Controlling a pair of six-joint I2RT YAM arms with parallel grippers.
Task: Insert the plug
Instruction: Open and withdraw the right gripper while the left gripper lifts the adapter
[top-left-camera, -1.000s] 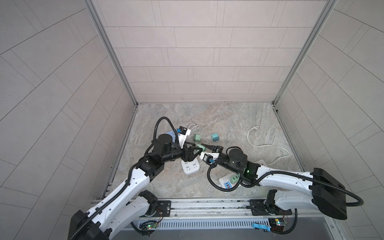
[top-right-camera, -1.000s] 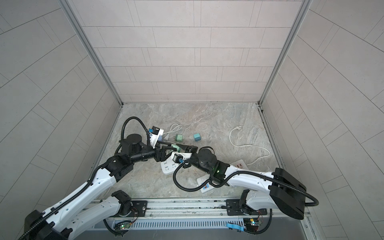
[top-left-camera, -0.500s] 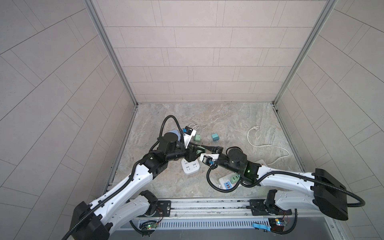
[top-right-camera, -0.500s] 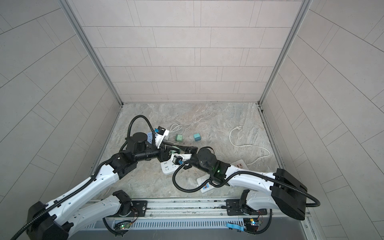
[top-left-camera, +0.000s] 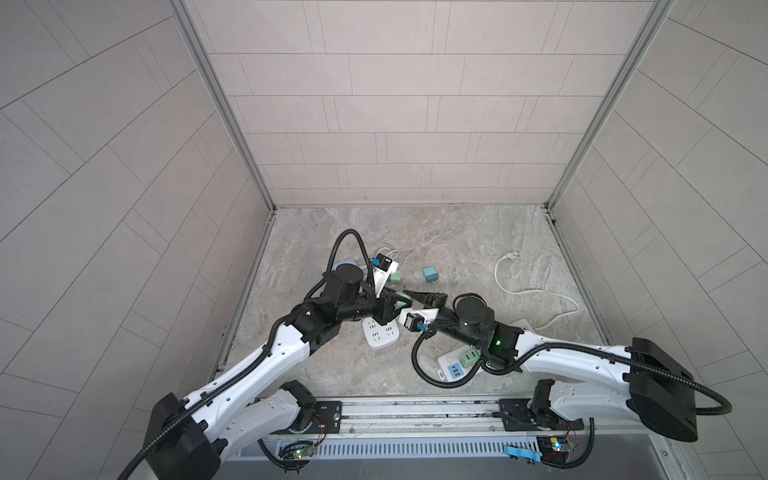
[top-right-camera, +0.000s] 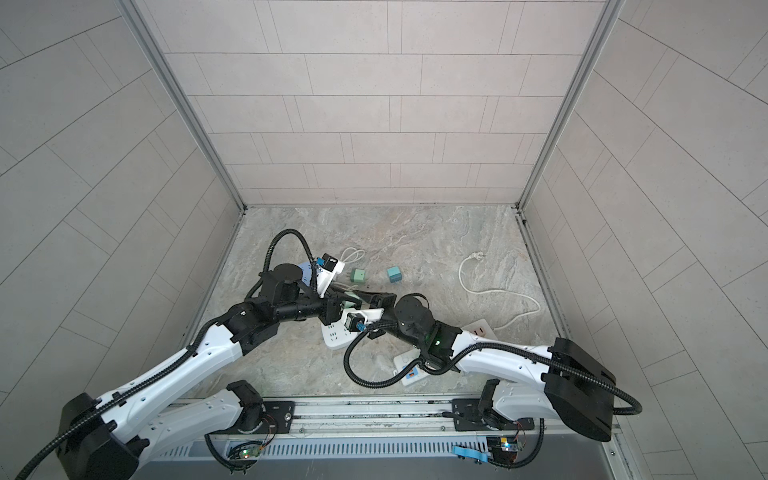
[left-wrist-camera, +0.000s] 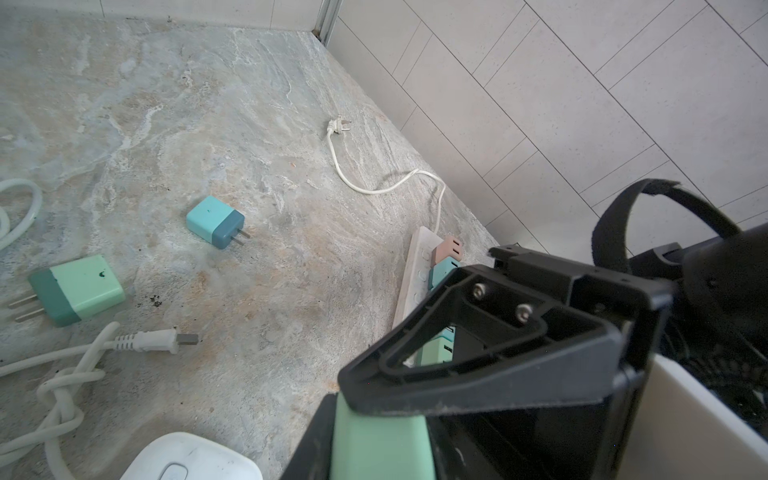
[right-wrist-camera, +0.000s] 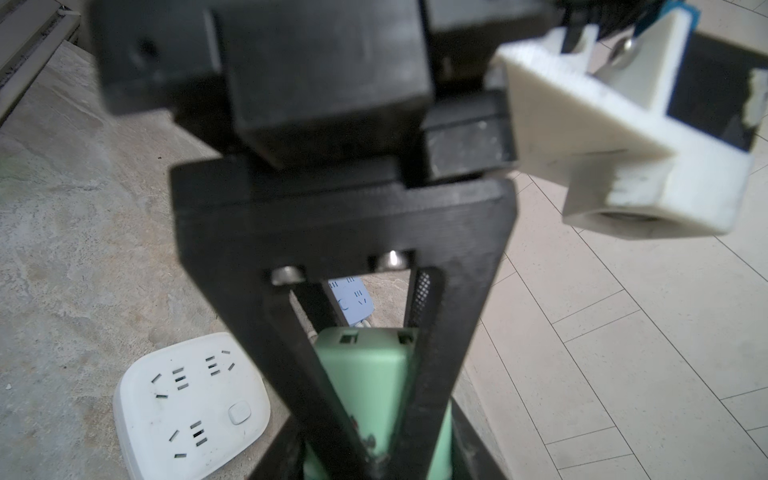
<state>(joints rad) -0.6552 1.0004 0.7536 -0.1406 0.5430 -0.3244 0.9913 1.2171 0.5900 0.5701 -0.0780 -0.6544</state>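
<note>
Pale tiled walls box in a grey, marble-veined tabletop (top-left-camera: 457, 241), and the two arms meet over its middle. The plug (right-wrist-camera: 361, 395) is a mint-green block of smooth matte plastic with rounded edges. It is held off the tabletop, just beyond the far right edge of a rounded white socket block (top-left-camera: 380, 332). The right end effector (top-left-camera: 415, 297) is clenched on it, with the body wedged between black triangular fingers. The left end effector (top-left-camera: 392, 305) reaches in from the opposite side and is also clamped on the same plug, as the left wrist view shows. There the green body (left-wrist-camera: 374, 444) sits between that arm's own fingers, with a right finger crossing over it. The plug's long axis runs along the right fingers, roughly left to right in the scene. The end with two small rectangular ports faces away from the right wrist, toward the left arm. Its prongs are hidden. The socket block is glossy white, square with soft corners, and has several slot sets and one button. Farther off lie a mint and dark teal charger (left-wrist-camera: 79, 289) and a smaller cyan and blue charger (left-wrist-camera: 214, 222). Both lie flat with bare metal prongs. A knotted white cable (left-wrist-camera: 153, 340) is beside them. At the near right a long white power strip (left-wrist-camera: 419, 266) carries pink and teal adapters. Its thin cord (top-left-camera: 536, 291) curls toward the far right wall.
</note>
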